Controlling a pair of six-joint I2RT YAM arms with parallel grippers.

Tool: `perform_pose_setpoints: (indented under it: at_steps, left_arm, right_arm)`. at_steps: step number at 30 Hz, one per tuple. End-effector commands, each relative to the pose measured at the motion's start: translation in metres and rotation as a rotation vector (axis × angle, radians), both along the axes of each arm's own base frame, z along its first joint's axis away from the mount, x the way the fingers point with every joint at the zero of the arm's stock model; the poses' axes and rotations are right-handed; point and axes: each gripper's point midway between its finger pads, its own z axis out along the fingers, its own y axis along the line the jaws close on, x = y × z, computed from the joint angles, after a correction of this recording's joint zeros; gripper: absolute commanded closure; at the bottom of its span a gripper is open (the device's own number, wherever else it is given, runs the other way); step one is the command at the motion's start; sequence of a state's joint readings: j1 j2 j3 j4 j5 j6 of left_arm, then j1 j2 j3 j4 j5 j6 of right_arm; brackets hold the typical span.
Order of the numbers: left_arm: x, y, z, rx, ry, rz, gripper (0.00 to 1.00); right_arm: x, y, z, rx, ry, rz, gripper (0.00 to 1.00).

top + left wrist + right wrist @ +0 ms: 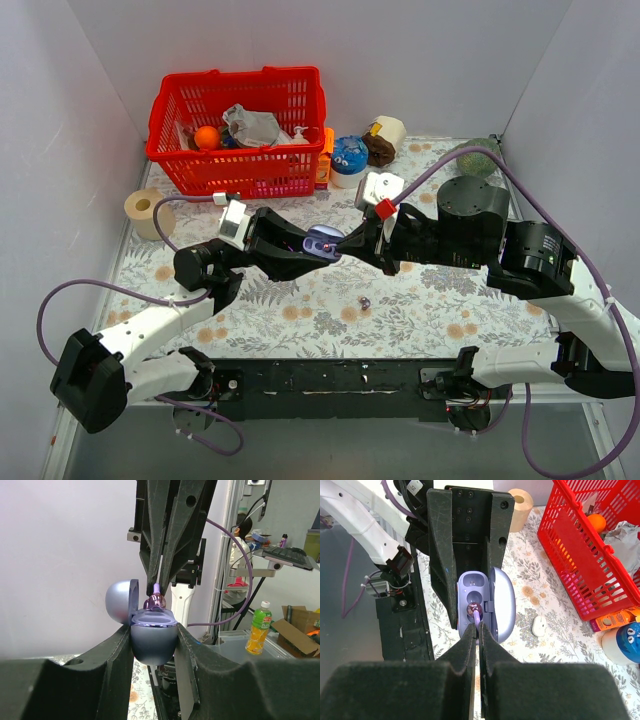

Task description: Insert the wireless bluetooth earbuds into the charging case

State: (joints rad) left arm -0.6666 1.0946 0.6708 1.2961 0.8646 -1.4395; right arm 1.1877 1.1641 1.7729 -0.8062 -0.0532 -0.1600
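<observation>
On my left, the left gripper has its fingers partly closed, clamping the body of the charging case from both sides, up off the table mid-scene. The case's mouth faces the right arm, and its lid stands hinged open beside the mouth (wide, clear of the sockets). One purple earbud sits at the socket nearer the right gripper, stem pointing back along those fingers, which are almost shut on it. The second earbud lies loose on the floral table below, well apart from the red basket.
</observation>
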Motion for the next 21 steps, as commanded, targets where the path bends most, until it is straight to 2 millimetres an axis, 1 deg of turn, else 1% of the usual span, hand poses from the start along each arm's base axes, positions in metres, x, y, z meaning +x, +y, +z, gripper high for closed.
perform_pose_setpoints:
  at_steps: [1, 12, 13, 21]
  left_arm:
    - [-0.0241, 0.0273, 0.0520, -0.195, -0.172, 0.044, 1.00]
    - [-0.0219, 0.0285, 0.0529, -0.203, -0.169, 0.066, 1.00]
    - [-0.0215, 0.0283, 0.0522, -0.202, -0.168, 0.067, 1.00]
    - [-0.0207, 0.0286, 0.0531, -0.205, -0.166, 0.073, 1.00]
  right_arm:
    - [0.0027, -0.0113, -0.0001, -0.017, 0.003, -0.042, 0.99]
    - [0.0023, -0.0134, 0.0031, 0.004, 0.013, -0.053, 0.99]
    - [0.0068, -0.0154, 0.0028, 0.003, 0.006, -0.081, 0.99]
    - [0.0072, -0.0172, 0.0031, 0.012, 0.011, -0.091, 0.99]
